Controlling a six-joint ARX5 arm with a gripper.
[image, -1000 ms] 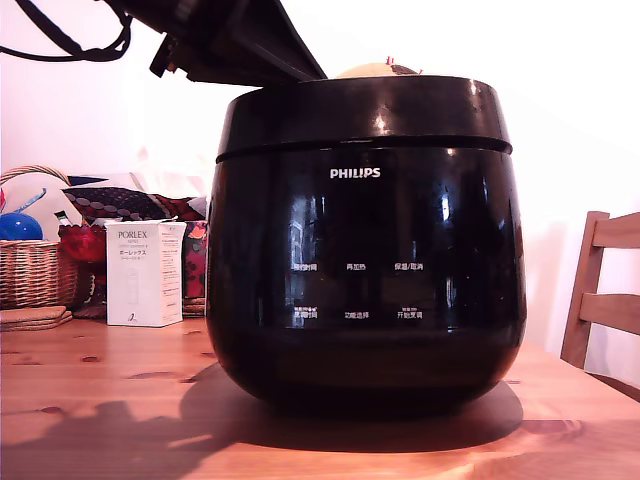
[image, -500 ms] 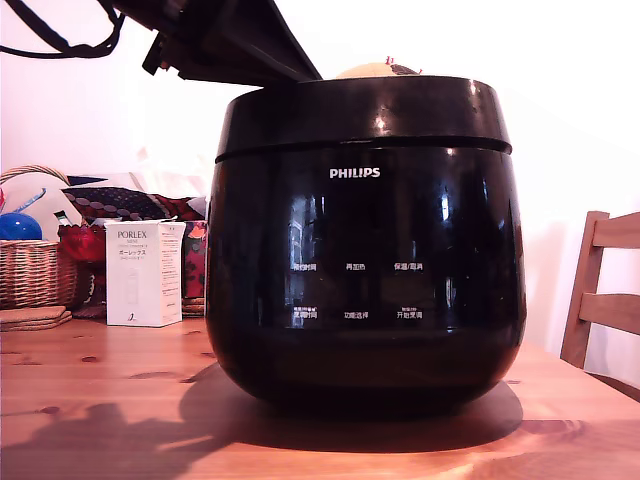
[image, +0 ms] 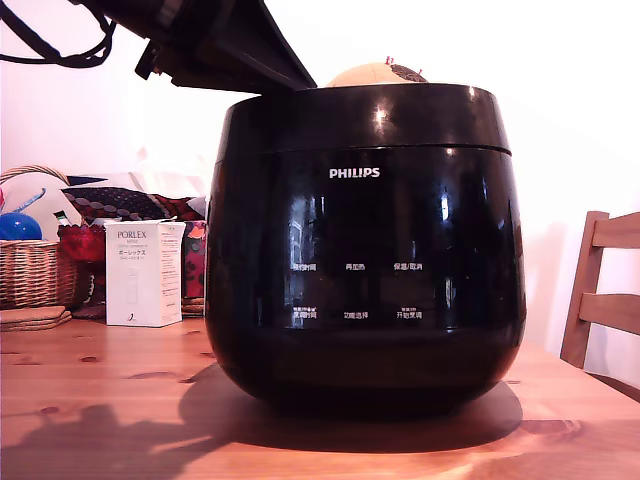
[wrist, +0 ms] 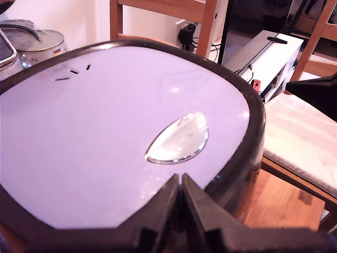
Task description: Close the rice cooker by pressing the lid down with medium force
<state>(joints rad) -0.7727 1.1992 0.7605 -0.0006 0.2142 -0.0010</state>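
The rice cooker (image: 365, 250) is a large glossy black pot with a white PHILIPS logo, standing mid-table in the exterior view. Its lid (image: 365, 115) lies flat on the body with only a thin seam showing. In the wrist view the lid (wrist: 105, 132) shows as a wide shiny top with a black rim and a lens-shaped silver inset (wrist: 178, 138). My gripper (wrist: 180, 179) is shut with nothing between its fingers, and its tips rest at the lid's near edge. My dark arm (image: 225, 45) slopes down from the exterior view's upper left onto the lid's top.
On the wooden table (image: 100, 400), a wicker basket (image: 30, 270) and a white PORLEX box (image: 143, 272) stand at the exterior view's left. A wooden chair (image: 600, 295) is at its right. A tan rounded object (image: 375, 72) peeks up behind the lid.
The gap between lid and body has narrowed to a thin seam, so the lid has dropped flush. My arm has shifted slightly towards the exterior view's left.
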